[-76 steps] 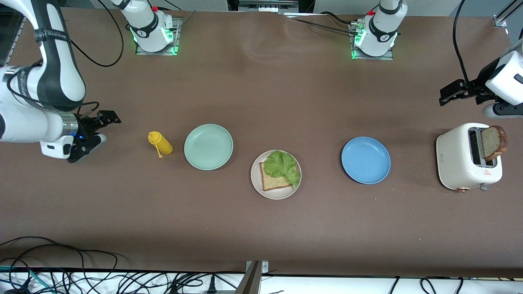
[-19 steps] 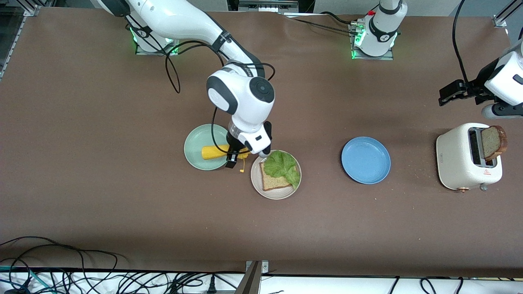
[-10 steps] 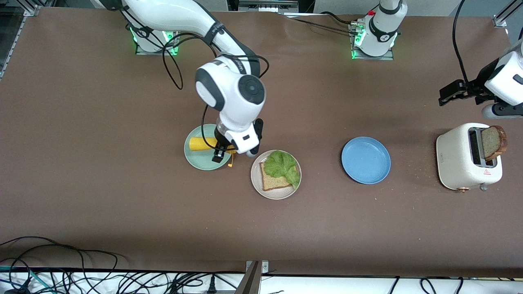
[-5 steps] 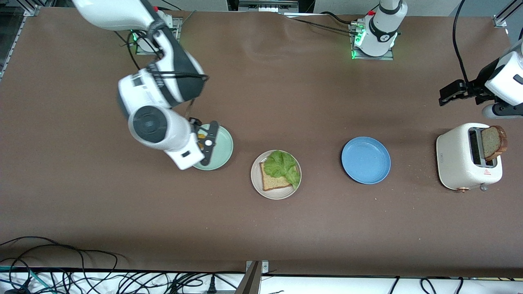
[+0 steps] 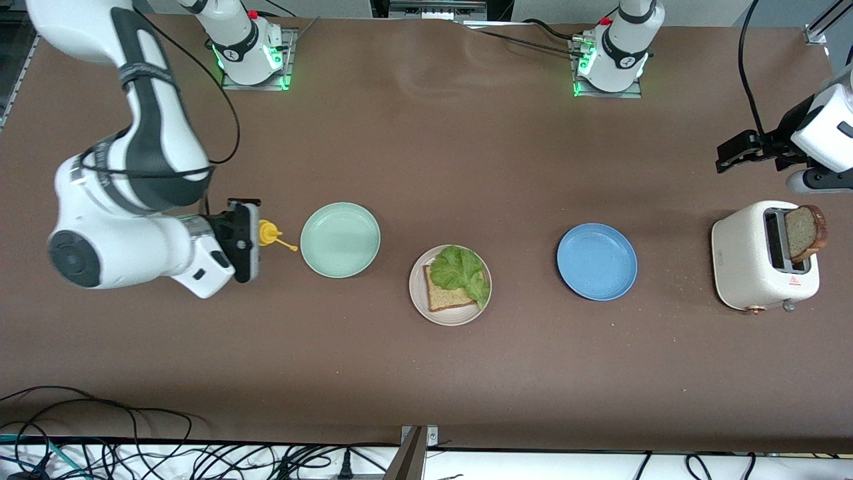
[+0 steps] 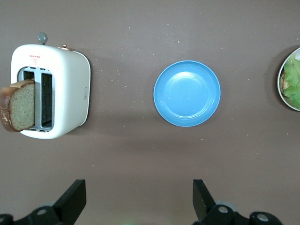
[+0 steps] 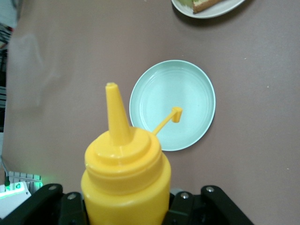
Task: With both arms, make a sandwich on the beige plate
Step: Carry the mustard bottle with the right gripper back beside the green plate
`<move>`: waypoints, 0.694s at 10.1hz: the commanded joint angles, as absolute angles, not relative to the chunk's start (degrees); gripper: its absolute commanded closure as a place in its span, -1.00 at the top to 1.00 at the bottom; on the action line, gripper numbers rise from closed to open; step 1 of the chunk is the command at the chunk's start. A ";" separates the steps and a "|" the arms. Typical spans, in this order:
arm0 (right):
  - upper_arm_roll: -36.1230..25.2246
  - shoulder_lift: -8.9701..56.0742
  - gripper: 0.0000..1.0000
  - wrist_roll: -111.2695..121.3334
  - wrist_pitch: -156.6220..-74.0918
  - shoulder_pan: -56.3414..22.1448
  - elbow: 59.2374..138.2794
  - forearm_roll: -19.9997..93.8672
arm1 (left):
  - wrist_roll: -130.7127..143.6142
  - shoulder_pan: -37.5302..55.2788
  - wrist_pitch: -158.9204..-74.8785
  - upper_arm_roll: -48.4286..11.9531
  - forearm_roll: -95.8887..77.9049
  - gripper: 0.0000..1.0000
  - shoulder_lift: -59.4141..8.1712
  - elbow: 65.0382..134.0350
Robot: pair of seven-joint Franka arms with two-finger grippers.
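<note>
The beige plate (image 5: 460, 315) sits mid-table with one brown bread slice (image 5: 443, 297) and a green lettuce leaf (image 5: 460, 270) on it. A second bread slice (image 5: 805, 232) sticks out of the white toaster (image 5: 753, 257) at the left arm's end. My right gripper (image 5: 256, 235) is shut on a yellow squeeze bottle (image 5: 268, 232), held beside the mint-green plate (image 5: 340, 240) toward the right arm's end. The bottle (image 7: 124, 183) fills the right wrist view, its nozzle toward the mint plate (image 7: 187, 93). My left gripper (image 5: 733, 153) waits open beside the toaster; it (image 6: 139, 199) holds nothing.
A blue plate (image 5: 596, 261) lies between the beige plate and the toaster; the left wrist view shows it (image 6: 187, 93) with nothing on it. The bottle's tethered cap (image 7: 176, 113) dangles over the mint plate. Cables run along the table edge nearest the front camera.
My right arm has swung away from over the mint plate toward its own end of the table, carrying the yellow bottle with it. The left arm has not moved.
</note>
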State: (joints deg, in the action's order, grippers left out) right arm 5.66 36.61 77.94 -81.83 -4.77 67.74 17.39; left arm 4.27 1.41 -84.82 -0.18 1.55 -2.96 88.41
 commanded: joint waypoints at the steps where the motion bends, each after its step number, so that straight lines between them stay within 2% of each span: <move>1: 6.59 36.82 -1.00 89.42 -81.47 0.95 72.40 23.62 | 4.48 1.32 -83.76 -0.18 0.53 1.00 -3.43 87.01; 4: 6.59 39.36 -1.00 101.64 -81.65 5.70 76.46 28.20 | 4.48 1.41 -83.76 -0.18 0.53 1.00 -3.87 87.01; 7: 6.59 46.03 -1.00 118.61 -80.69 10.09 77.86 35.74 | 4.48 1.41 -83.76 -0.18 0.53 1.00 -3.95 87.01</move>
State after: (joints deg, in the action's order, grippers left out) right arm 5.67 43.59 112.62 -81.71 7.66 77.00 31.77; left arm 4.27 1.44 -84.80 -0.18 1.55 -3.35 88.41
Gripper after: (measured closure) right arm 1.000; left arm 0.000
